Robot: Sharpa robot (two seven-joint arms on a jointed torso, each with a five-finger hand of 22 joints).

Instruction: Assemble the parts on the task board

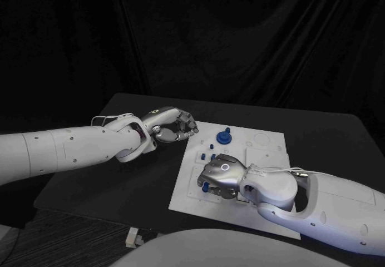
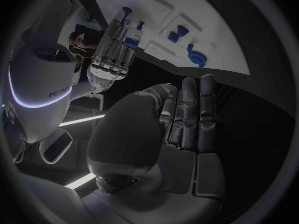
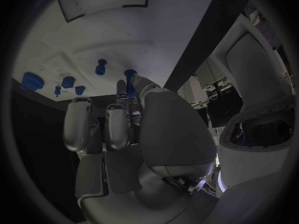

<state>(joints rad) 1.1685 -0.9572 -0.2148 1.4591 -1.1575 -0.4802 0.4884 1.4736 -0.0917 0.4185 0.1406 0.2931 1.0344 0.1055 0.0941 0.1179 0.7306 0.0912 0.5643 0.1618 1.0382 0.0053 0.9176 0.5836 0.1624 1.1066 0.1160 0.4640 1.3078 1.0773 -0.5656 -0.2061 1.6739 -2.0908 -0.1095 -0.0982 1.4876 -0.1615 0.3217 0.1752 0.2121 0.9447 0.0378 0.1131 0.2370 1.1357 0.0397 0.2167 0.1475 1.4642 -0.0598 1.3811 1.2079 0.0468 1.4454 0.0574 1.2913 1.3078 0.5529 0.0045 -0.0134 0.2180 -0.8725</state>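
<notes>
My right hand [image 1: 218, 177] works low on the flat white task board [image 1: 268, 146].
Its fingers pinch a small blue plastic part [image 3: 129, 74] near six o'clock; my left hand [image 1: 172, 125] hovers over the black desk [image 1: 120, 183] at nine o'clock, fingers curled, holding nothing.

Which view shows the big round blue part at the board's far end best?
The head view: the big round blue part stands unobstructed on the task board, beyond the right hand. The left wrist view shows it too; the right wrist view catches it near the circle's rim.
</notes>
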